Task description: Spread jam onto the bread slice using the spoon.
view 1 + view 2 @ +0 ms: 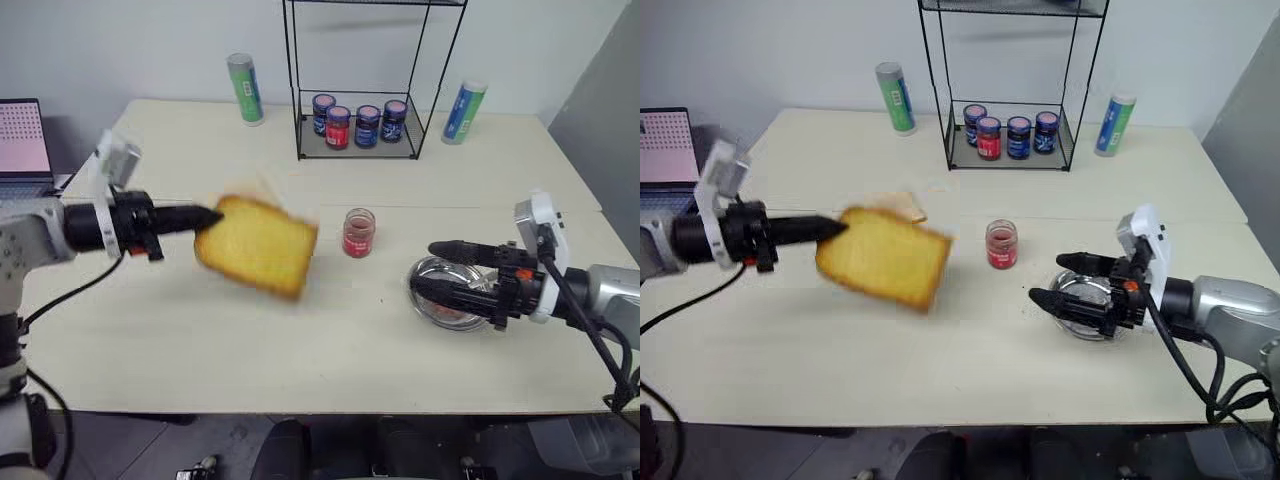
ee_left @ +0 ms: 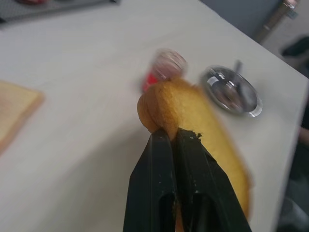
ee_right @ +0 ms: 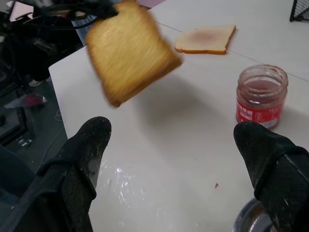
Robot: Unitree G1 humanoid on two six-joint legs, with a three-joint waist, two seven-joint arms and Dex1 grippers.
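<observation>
The left gripper point(image 1: 212, 217) was clamped on one edge of the bread slice point(image 1: 258, 245), its two black fingers pressed together on the crust, and held the slice in the air above the middle of the tabletop point(image 1: 200, 340), tilted, with its broad golden face turned upward. The left wrist view showed the fingers point(image 2: 161, 159) pinching the slice end-on.

The right gripper point(image 1: 1062, 282) hung with its fingers wide apart and gripped nothing. It sat just over a shallow metal dish point(image 1: 446, 295) near the right edge of the tabletop. In the left wrist view the spoon point(image 2: 231, 84) lay in that dish, its slim handle sticking out over the rim; the bowl of the spoon was too blurred to make out.

The jam point(image 1: 358, 233) stood upright in its small clear jar, lid off, between the raised slice and the dish, touching neither. A second, paler slice of bread point(image 3: 205, 39) with a pinkish centre lay flat on the tabletop behind the raised one, toward the far edge.

At the far edge stood a black wire rack point(image 1: 360, 120) with four capped jars point(image 1: 358, 122) in a row on its lower shelf. A green tube point(image 1: 244, 88) stood to its left and a blue and green tube point(image 1: 464, 110) to its right. A laptop point(image 1: 24, 140) sat off the far left corner.
</observation>
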